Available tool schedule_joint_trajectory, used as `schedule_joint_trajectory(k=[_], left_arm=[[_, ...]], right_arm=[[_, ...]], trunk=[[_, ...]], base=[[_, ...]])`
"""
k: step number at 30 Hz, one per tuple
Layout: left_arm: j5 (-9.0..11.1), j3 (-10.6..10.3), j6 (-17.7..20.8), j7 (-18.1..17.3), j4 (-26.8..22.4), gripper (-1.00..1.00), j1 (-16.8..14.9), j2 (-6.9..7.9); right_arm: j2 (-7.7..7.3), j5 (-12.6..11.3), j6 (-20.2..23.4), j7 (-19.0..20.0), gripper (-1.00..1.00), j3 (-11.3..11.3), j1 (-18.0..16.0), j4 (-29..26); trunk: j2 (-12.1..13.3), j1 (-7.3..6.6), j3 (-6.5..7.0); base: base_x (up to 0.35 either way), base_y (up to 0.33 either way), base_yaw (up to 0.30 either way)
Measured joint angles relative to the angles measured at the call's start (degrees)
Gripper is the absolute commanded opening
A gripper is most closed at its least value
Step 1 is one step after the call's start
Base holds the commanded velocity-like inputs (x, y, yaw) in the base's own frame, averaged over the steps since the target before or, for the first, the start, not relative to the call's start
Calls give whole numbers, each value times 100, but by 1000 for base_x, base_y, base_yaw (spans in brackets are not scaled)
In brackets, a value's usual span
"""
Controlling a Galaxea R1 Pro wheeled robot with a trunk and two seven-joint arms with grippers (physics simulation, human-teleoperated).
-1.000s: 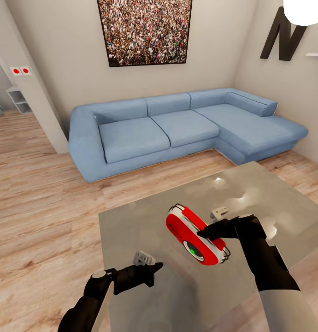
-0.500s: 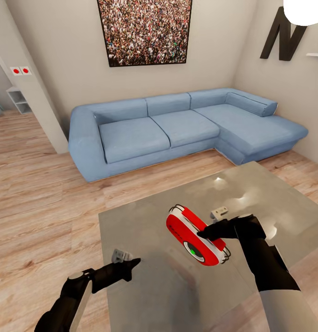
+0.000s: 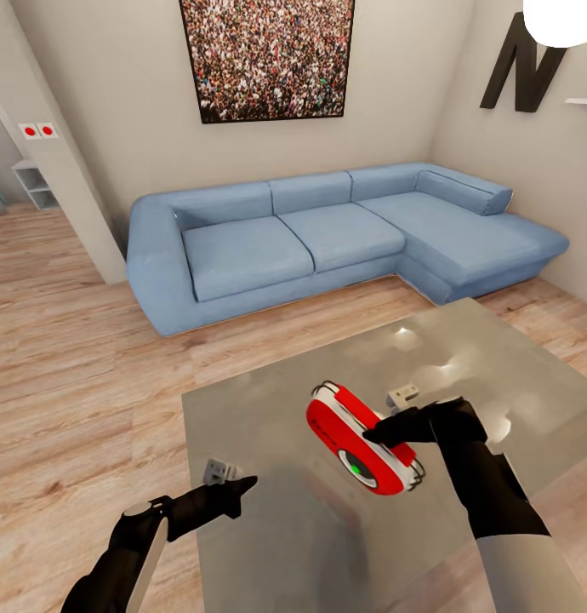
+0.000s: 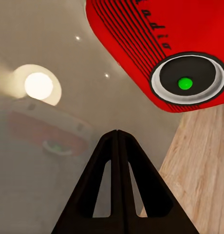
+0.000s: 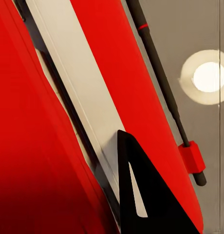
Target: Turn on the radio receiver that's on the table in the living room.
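Observation:
The red radio receiver (image 3: 344,421) is held tilted in the air above the glossy grey table (image 3: 259,409), its green-centred dial (image 3: 355,465) facing the front left. My right gripper (image 3: 372,433) is clamped on the radio's upper rim. In the right wrist view one finger (image 5: 136,195) lies on the white trim (image 5: 68,73), beside the thin wire handle (image 5: 160,73). My left gripper (image 3: 245,484) is shut and empty near the table's left front. It points at the radio (image 4: 141,44) and its dial (image 4: 187,83) from a short way off.
A blue L-shaped sofa (image 3: 327,238) stands beyond the table across a strip of wood floor (image 3: 72,383). A framed crowd photo (image 3: 268,55) hangs above it. A white pendant lamp (image 3: 566,21) hangs at the upper right, and a wall corner (image 3: 68,170) juts out at the left.
My left gripper has drawn back to the left, away from the radio, then stopped. The right gripper and the radio have barely shifted.

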Motion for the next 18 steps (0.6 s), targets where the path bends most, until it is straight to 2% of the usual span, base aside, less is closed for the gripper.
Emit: schedule_joint_trajectory(k=[6,11,18], left_arm=[[-7,-3,1,27,4,-100,0,-1],[-14,-10,7,56,5,-100,0,-8],[-14,-12,9,74,8,-100,0,-17]], right_arm=[[41,605,290,-3,-100,-35,0,178],[39,716,347,-19,-100,-44,0,498],[37,702,358,11,-100,-48,-1,673]], trunk=[[0,0,0],[0,0,0],[0,0,0]], base=[[0,0,0],[0,0,0],[0,0,0]])
